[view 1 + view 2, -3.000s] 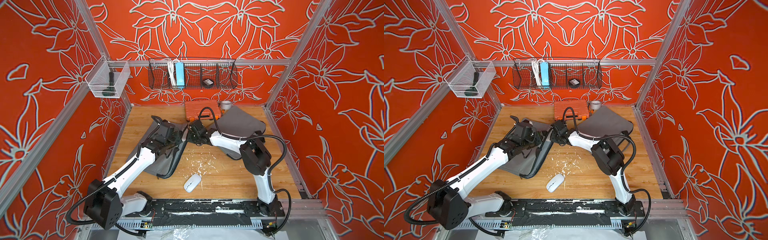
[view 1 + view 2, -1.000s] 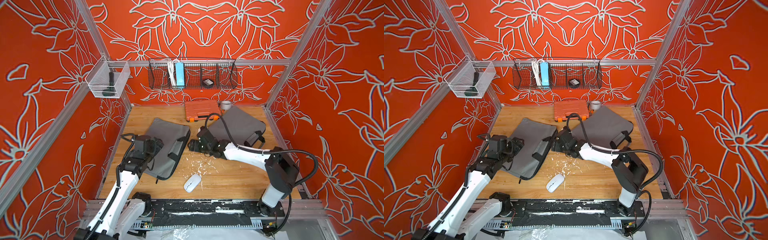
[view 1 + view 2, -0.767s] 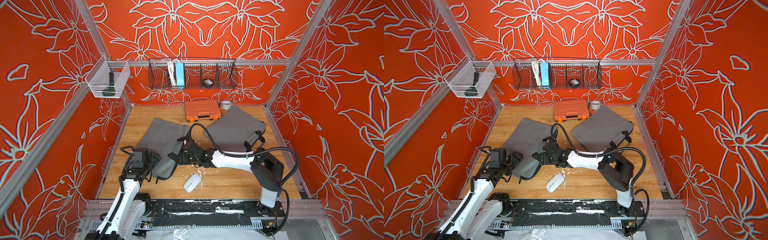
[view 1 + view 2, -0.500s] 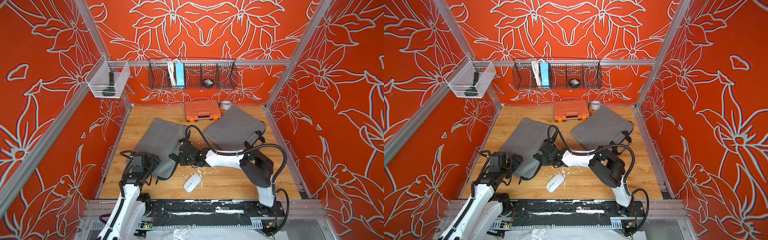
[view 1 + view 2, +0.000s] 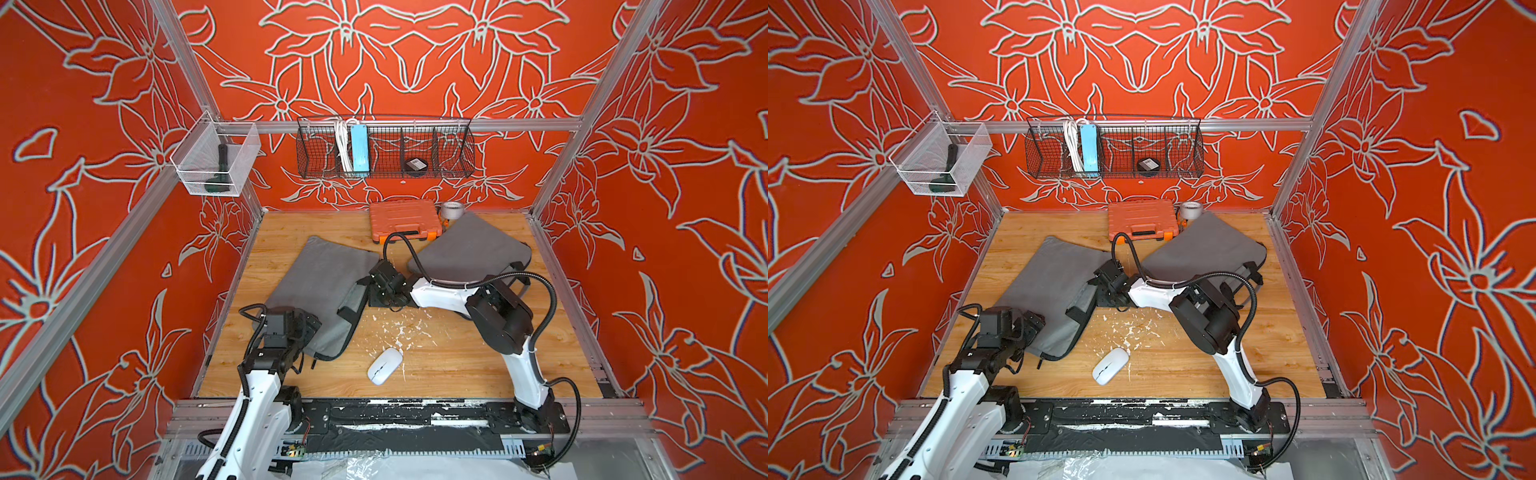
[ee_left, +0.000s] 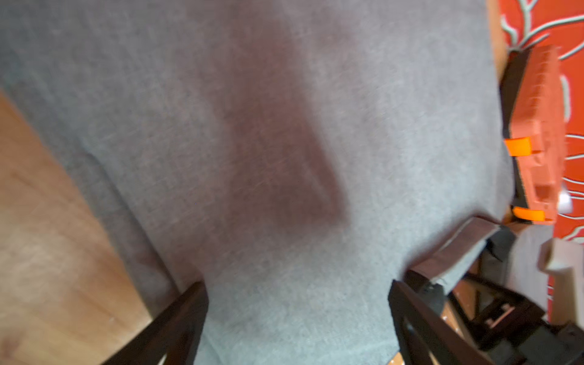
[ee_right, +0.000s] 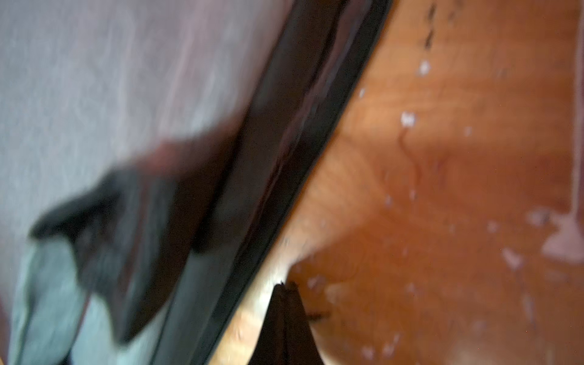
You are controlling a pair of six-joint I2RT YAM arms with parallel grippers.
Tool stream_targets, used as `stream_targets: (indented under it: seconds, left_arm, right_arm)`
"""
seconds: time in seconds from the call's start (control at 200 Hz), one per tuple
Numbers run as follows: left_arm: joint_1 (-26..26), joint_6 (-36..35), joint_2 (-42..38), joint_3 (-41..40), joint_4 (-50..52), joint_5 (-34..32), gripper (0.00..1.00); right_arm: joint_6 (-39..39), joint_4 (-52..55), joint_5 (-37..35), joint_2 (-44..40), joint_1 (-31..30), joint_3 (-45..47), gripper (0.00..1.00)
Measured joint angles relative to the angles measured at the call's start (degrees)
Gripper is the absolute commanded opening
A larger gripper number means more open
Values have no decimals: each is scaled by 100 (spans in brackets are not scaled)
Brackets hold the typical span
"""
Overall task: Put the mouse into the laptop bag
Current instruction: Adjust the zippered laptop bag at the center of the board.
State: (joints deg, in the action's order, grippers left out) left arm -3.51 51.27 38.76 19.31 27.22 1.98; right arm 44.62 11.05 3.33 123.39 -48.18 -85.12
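I have the mouse (image 5: 385, 365) (image 5: 1110, 365) in both top views, lying on bare wood just off the near right corner of the bag (image 5: 316, 282) (image 5: 1046, 282). It sits outside the bag and clear of both arms. The left gripper (image 5: 308, 329) hangs over the bag's near left corner. In the left wrist view the gripper (image 6: 297, 286) has its jaws spread wide, with only grey fabric showing between them and nothing grasped. I cannot tell whether the fingers touch the cloth. The right gripper (image 5: 380, 298) sits just beside the bag's right edge, near the black handle there. In the right wrist view, blurred as it is, its tips (image 7: 286, 287) are pinched together over the wood alongside the bag's dark zipper edge, clenched on nothing I can see. White flecks (image 5: 399, 328) dot the table right of the bag. A 2nd grey bag (image 5: 469, 249) lies farther right, and an orange case (image 5: 404, 219) sits beyond the bag's far right corner.
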Motion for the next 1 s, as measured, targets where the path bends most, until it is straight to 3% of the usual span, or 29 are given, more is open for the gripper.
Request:
stream_targets:
  seconds: [0.17, 0.295, 0.41, 0.54, 0.656, 0.806, 0.996]
  left_arm:
    - [-28, 238, 199, 122, 240, -179, 92]
    - [-31, 343, 151, -17, 175, -96, 92]
    - [-31, 424, 22, -179, 175, 83, 92]
    - [-33, 426, -256, -179, 186, 227, 92]
    - [-39, 420, -605, -74, 361, 232, 93]
    - [-59, 472, -1038, 278, 765, 22, 97]
    - [-68, 577, -1357, 850, 1252, -332, 97]
  right_arm:
    - [-225, 496, 166, 695, 87, -1193, 0]
    - [-415, 984, 227, 1333, 131, -2323, 9]
    - [-645, 1440, 256, 1832, 164, -3309, 28]
    - [-964, 1902, 199, 1871, 166, -3611, 53]
    - [-1073, 2009, -15, 1331, 155, -2879, 63]
    - [-1110, 2000, -474, -264, 11, -1062, 73]
    - [-927, 1576, -988, -1956, -1005, 118, 77]
